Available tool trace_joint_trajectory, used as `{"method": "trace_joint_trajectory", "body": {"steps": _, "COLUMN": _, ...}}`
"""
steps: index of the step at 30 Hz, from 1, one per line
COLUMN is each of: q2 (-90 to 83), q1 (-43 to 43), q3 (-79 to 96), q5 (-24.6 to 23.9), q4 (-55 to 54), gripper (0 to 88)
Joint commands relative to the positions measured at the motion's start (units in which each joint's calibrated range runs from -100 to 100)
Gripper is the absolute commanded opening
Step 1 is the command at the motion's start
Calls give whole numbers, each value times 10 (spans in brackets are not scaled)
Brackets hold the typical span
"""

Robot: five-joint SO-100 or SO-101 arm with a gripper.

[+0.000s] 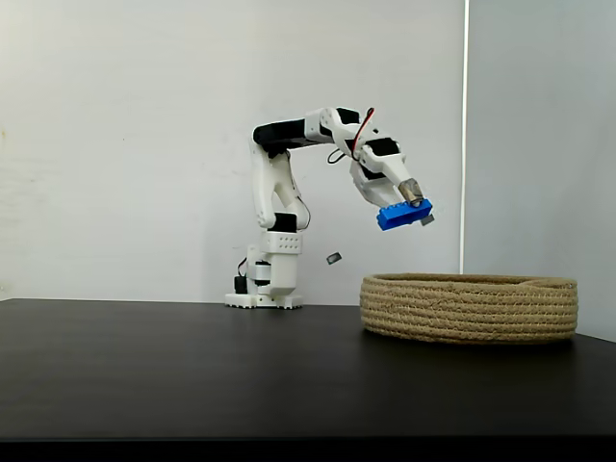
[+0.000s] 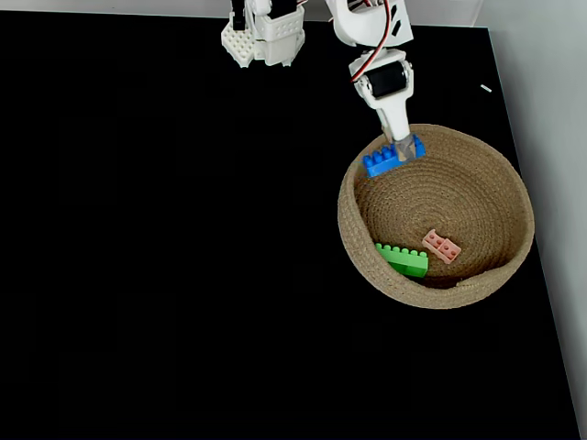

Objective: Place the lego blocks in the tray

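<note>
The white arm (image 1: 279, 207) stands on its base at the far edge of the black table (image 1: 173, 366), in front of a pale wall. In the side fixed view the lower part rises straight up, then the upper part bends forward to the right, and the wrist turns down and to the right. The gripper (image 1: 412, 204) hangs in the air above the left rim of the basket (image 1: 470, 308), well clear of it. Its fingers are pinching the blue brick (image 1: 404, 214), which sits a little tilted, with its right end higher. In the fixed view from above, the gripper (image 2: 402, 151) reaches from the top of the picture toward the basket (image 2: 367, 261), and the blue brick (image 2: 393, 157) appears over the upper left part of the rim. Inside the basket the green brick (image 2: 403, 258) lies near the lower left wall, and the small pink brick (image 2: 442, 246) lies just beside it on the right, not touching as far as I can see. I cannot read any brand, label or writing on the arm or on the bricks.
</note>
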Motion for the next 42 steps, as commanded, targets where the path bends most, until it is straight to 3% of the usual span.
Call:
{"method": "trace_joint_trajectory", "body": {"steps": 1, "q2": -7, "q1": -9, "q3": 22, "q5": 1, "q4": -68, "gripper": 92}}
{"method": "trace_joint_trajectory", "body": {"steps": 7, "q2": -10, "q1": -12, "q3": 78, "q5": 7, "q4": -156, "gripper": 157}}
{"method": "trace_joint_trajectory", "body": {"steps": 9, "q2": -10, "q1": -13, "q3": 91, "q5": -1, "q4": -171, "gripper": 247}}
{"method": "trace_joint_trajectory", "body": {"steps": 16, "q2": -16, "q1": 1, "q3": 93, "q5": -5, "q4": -168, "gripper": 268}}
{"method": "trace_joint_trajectory", "body": {"steps": 19, "q2": -28, "q1": 29, "q3": 73, "q5": 4, "q4": -91, "gripper": 205}}
{"method": "trace_joint_trajectory", "body": {"steps": 22, "q2": -52, "q1": 65, "q3": 71, "q5": 16, "q4": 10, "gripper": 2}}
{"method": "trace_joint_trajectory", "body": {"steps": 29, "q2": -90, "q1": 121, "q3": 112, "q5": 63, "q4": 152, "gripper": 1}}
{"method": "trace_joint_trajectory", "body": {"steps": 36, "q2": -242, "q1": 197, "q3": 310, "q5": 95, "q4": 76, "gripper": 1}}
{"method": "trace_joint_trajectory", "body": {"steps": 42, "q2": -365, "q1": 250, "q3": 428, "q5": 123, "q4": 72, "gripper": 1}}
